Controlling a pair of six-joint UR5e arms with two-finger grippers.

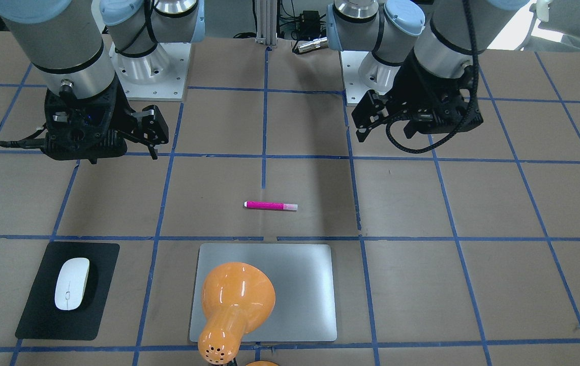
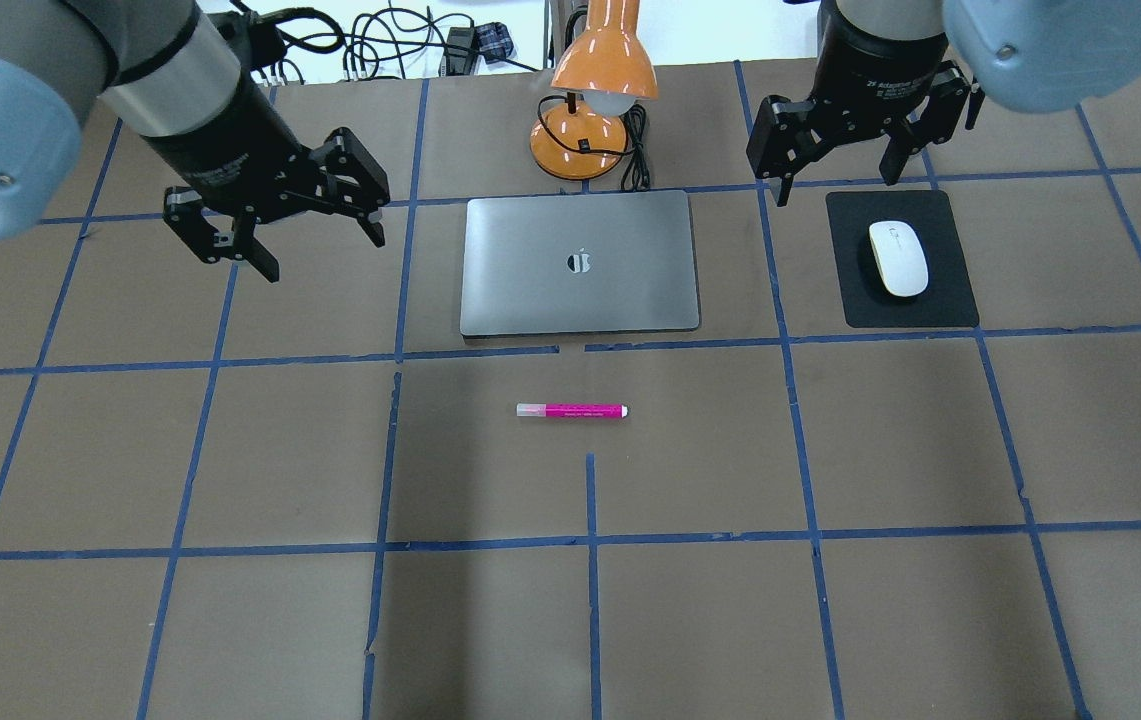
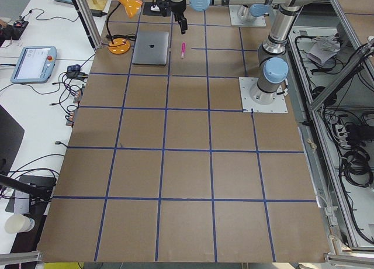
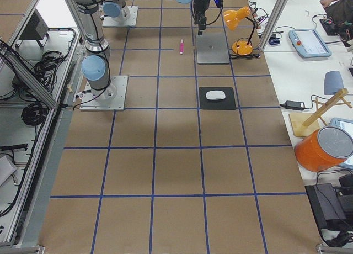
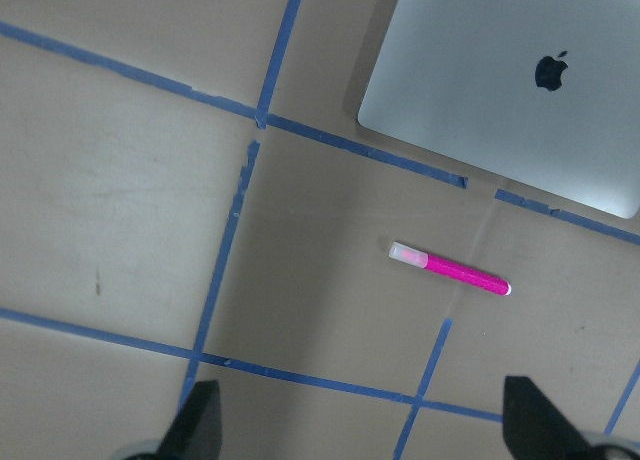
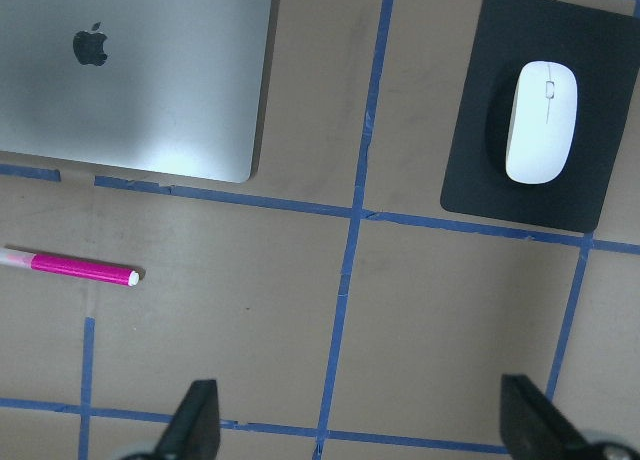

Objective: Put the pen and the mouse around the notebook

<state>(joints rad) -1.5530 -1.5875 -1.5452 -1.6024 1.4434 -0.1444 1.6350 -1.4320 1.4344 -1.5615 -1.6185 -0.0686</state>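
While untouched: one pen (image 2: 571, 411), one mouse (image 2: 898, 259), one notebook (image 2: 580, 263).

Magenta pen (image 2: 572, 411) with a pale, possibly translucent end; white mouse (image 2: 898, 259) on black mat (image 2: 945, 300); silver-grey notebook (image 2: 530, 270); orange lamp (image 2: 605, 60); brown worktop (image 2: 230, 620) gridded blue.

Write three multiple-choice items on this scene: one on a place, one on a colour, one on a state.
1. The mouse lies on:
A. a white plate
B. a black mat
C. a red tray

2. The pen is:
A. blue
B. green
C. pink

3. The left gripper and right gripper are:
A. open and empty
B. shut on the pen
C. shut on the mouse

Answers:
1 B: the overhead view shows the mouse resting on the mat.
2 C: its barrel is magenta-pink in every view.
3 A: both wrist views show spread fingers with nothing between them.
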